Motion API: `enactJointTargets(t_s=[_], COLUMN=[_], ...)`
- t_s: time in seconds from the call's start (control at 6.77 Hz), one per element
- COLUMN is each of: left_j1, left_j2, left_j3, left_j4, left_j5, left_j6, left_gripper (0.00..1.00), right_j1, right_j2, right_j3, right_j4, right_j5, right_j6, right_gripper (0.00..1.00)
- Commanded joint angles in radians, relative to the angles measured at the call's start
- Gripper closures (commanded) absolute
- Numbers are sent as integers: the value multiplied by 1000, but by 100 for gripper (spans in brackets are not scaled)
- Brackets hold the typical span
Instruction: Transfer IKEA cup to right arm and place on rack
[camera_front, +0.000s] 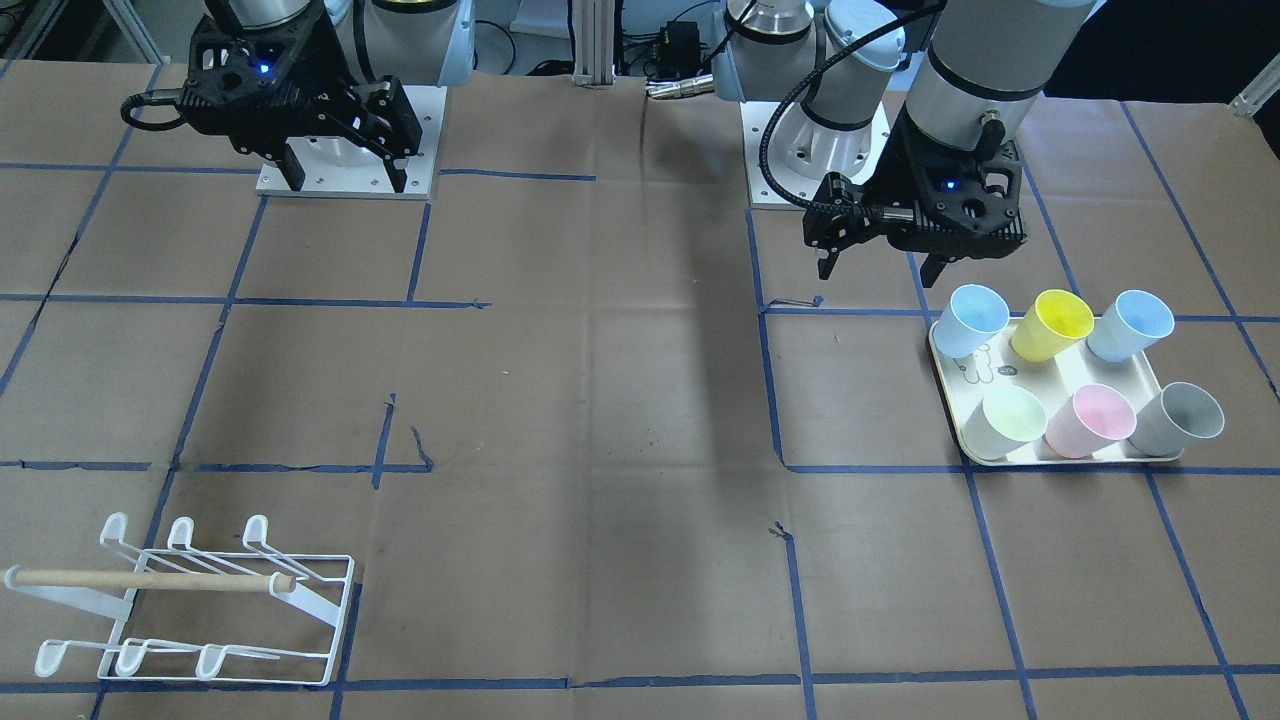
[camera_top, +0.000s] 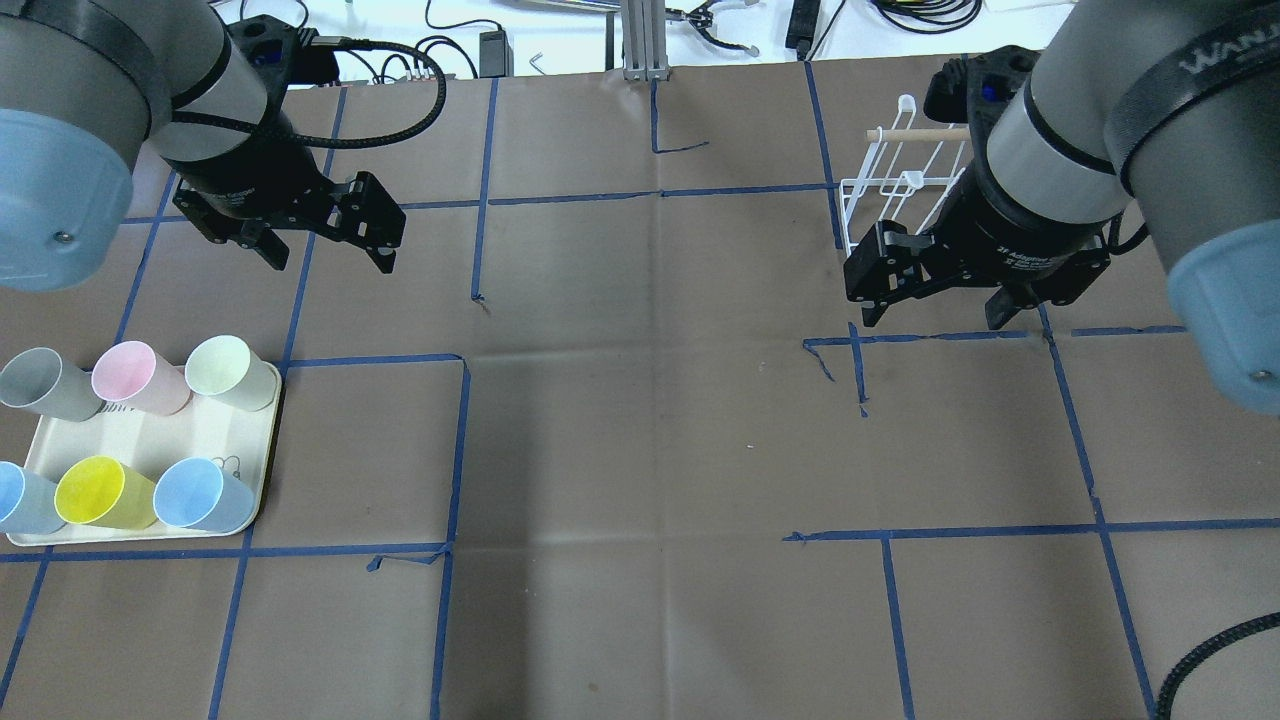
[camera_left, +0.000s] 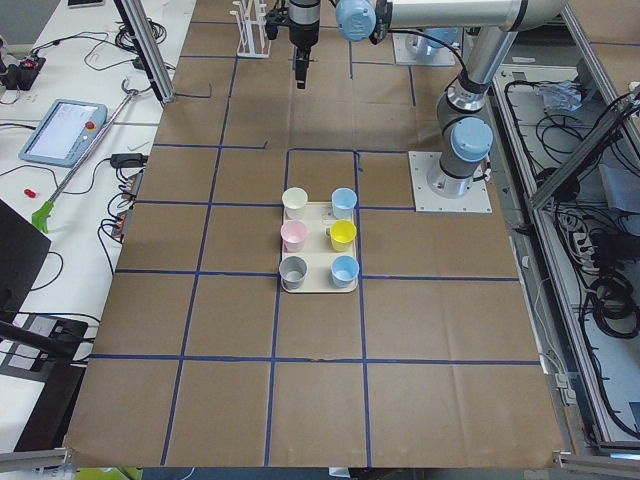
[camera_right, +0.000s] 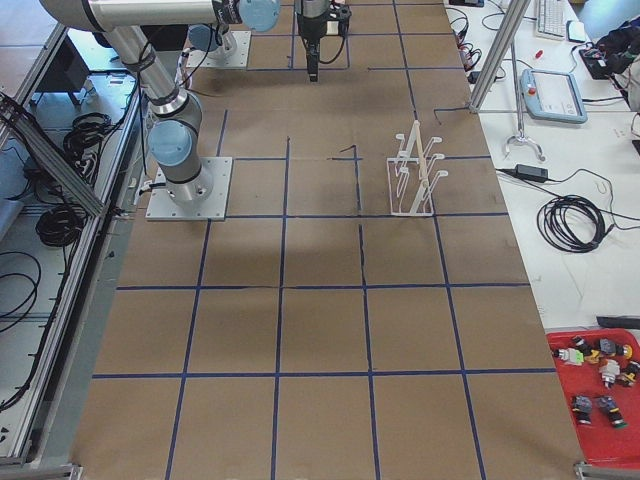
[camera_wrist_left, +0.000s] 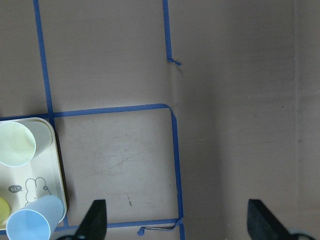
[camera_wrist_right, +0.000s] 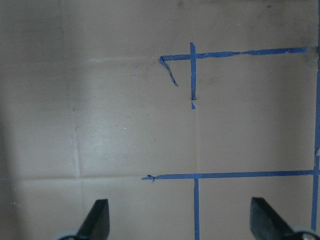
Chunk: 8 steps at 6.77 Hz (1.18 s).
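Six cups stand upright on a cream tray at right in the front-facing view: two blue and a yellow in the far row, pale green, pink and grey in the near row. The left pincer hangs just beyond the tray, jaws spread, holding nothing. The right pincer is at far left, also spread and empty. The white wire rack sits near left on the brown surface, with no cup on it.

Overhead: tray near left, rack far right, partly behind the right arm.

Left wrist: fingertips wide apart, tray corner at lower left.

Right wrist: fingertips wide apart over taped surface.
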Motion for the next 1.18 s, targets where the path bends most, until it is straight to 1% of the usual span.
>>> enactJointTargets(t_s=[0.0, 0.15, 0.3, 0.44, 0.74, 0.89, 1.03], left_j1=[2, 18, 65, 154, 315, 369, 423], left_j2=[5, 0, -2, -3, -15, -20, -35], left_j3=[-6, -5, -5, -5, -3, -5, -5], left_j4=[2, 4, 5, 4, 5, 5, 7], left_j5=[1, 1, -1, -4, -5, -2, -4], left_j6=[7, 15, 25, 70, 253, 344, 378], left_gripper=[0, 0, 0, 0, 0, 0, 0], right_j1=[0, 0, 0, 0, 0, 1, 1], right_j2=[1, -1, 1, -1, 1, -1, -1], right_j3=[-1, 1, 1, 1, 1, 3, 6], right_j4=[2, 2, 2, 2, 2, 0, 0], right_j5=[-1, 1, 1, 1, 1, 5, 11], right_j6=[-1, -1, -1, -1, -1, 1, 1], right_gripper=[0, 0, 0, 0, 0, 0, 0])
